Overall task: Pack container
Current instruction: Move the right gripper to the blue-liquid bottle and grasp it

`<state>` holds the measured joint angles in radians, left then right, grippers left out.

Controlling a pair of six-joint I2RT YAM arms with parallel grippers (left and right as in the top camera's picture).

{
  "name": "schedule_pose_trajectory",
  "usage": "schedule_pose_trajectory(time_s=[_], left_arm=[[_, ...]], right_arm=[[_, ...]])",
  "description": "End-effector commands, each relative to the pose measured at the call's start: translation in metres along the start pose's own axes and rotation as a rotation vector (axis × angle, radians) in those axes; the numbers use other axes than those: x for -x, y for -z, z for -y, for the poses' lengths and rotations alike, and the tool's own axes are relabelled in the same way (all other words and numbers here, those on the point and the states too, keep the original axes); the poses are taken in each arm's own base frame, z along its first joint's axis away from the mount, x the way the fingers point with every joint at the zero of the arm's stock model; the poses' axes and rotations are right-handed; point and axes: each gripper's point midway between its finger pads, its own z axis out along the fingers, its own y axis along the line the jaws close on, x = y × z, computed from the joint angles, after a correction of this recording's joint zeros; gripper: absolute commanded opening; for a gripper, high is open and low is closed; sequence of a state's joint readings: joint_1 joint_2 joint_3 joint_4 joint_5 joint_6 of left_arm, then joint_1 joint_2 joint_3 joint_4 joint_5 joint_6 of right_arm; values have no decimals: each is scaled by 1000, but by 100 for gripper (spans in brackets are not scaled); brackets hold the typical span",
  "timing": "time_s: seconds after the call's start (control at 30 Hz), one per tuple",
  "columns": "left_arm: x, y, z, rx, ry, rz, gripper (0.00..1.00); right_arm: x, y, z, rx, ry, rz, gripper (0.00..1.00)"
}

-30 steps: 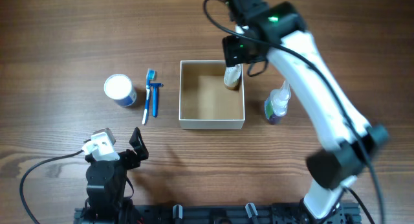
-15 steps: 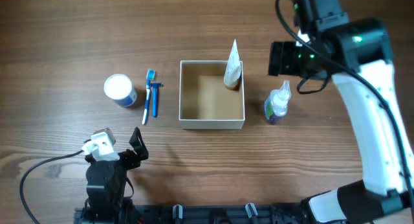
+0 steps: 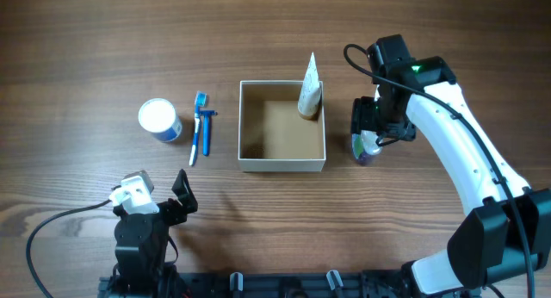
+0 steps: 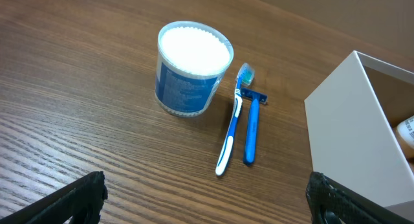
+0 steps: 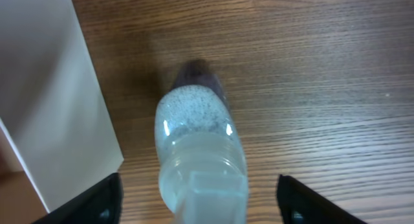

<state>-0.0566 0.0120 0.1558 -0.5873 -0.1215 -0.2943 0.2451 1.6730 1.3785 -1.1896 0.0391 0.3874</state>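
Observation:
The container (image 3: 281, 163), a square white-walled box with a tan inside, sits mid-table; its wall also shows in the left wrist view (image 4: 362, 133) and the right wrist view (image 5: 58, 107). A white tube (image 3: 309, 84) stands in its far right corner. A clear speckled bottle (image 3: 367, 148) stands right of the box. My right gripper (image 3: 376, 126) is open right above it, with the bottle (image 5: 197, 146) between the spread fingers, untouched. My left gripper (image 3: 159, 195) is open and empty near the front left. A blue jar (image 4: 192, 68), toothbrush (image 4: 233, 120) and razor (image 4: 251, 127) lie left of the box.
The jar (image 3: 159, 119), toothbrush (image 3: 196, 126) and razor (image 3: 207, 130) lie in a row on the wood table between the box and the left edge. The right arm (image 3: 465, 169) reaches in from the front right.
My right gripper has let go of the tube, left standing in the box corner, swung out to the right, then come back down over the bottle. The left arm has not moved.

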Motion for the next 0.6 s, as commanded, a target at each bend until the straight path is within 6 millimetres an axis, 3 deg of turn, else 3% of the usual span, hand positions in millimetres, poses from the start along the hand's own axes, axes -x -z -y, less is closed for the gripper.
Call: schedule_pose_trajectory(time_s=[0.0, 0.07, 0.23, 0.3, 0.57], left_arm=[[1, 0, 0, -1, 10, 7, 100], [1, 0, 0, -1, 9, 7, 100], [1, 0, 0, -1, 10, 7, 100], [1, 0, 0, -1, 10, 7, 100], [1, 0, 0, -1, 10, 7, 100]], right_arm=[[-1, 0, -2, 20, -8, 0, 67], [0, -1, -3, 24, -8, 3, 63], [-5, -14, -3, 29, -8, -9, 62], [-4, -15, -4, 31, -7, -3, 56], [1, -8, -5, 43, 18, 30, 41]])
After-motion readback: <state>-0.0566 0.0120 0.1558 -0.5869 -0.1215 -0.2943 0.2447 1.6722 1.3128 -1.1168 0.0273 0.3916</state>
